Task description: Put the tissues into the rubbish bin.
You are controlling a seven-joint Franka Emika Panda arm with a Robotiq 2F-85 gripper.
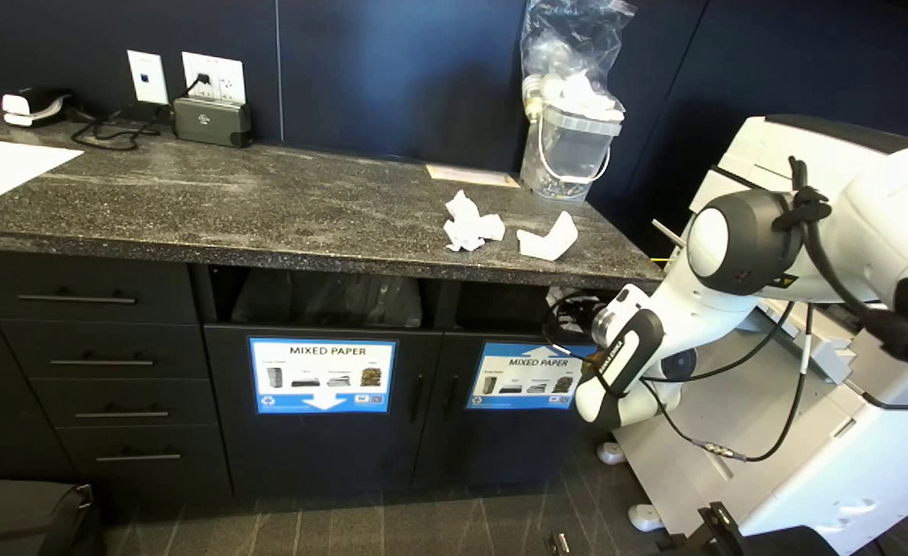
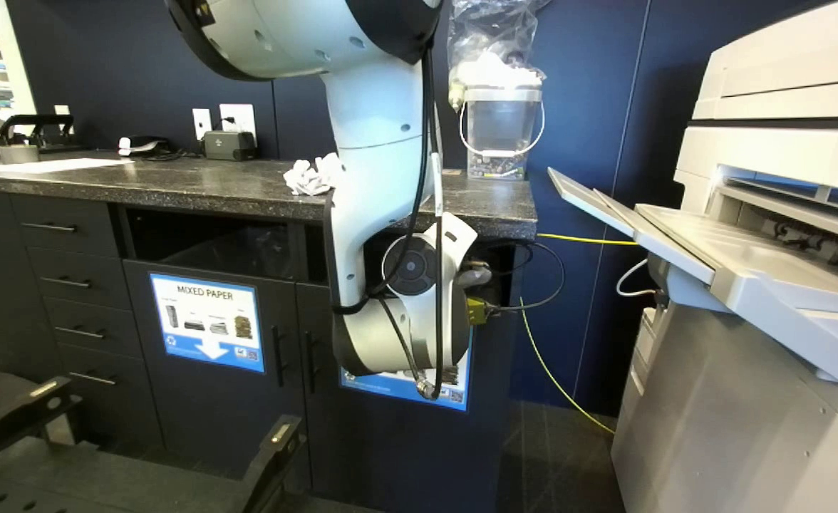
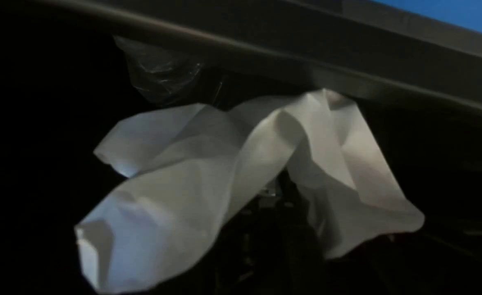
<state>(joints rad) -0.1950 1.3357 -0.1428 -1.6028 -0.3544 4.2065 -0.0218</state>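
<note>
Wrist view: gripper [image 3: 281, 185] grasps a white tissue [image 3: 171, 205].
At right, two more tissues [image 1: 465, 225] lie on the countertop [image 1: 269, 202].

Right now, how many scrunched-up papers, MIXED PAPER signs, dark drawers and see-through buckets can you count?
Crumpled white papers: 3 (2 on the countertop, 1 in the cabinet opening)
MIXED PAPER signs: 2
Dark drawers: 4
Clear plastic bucket: 1
Total: 10
</note>
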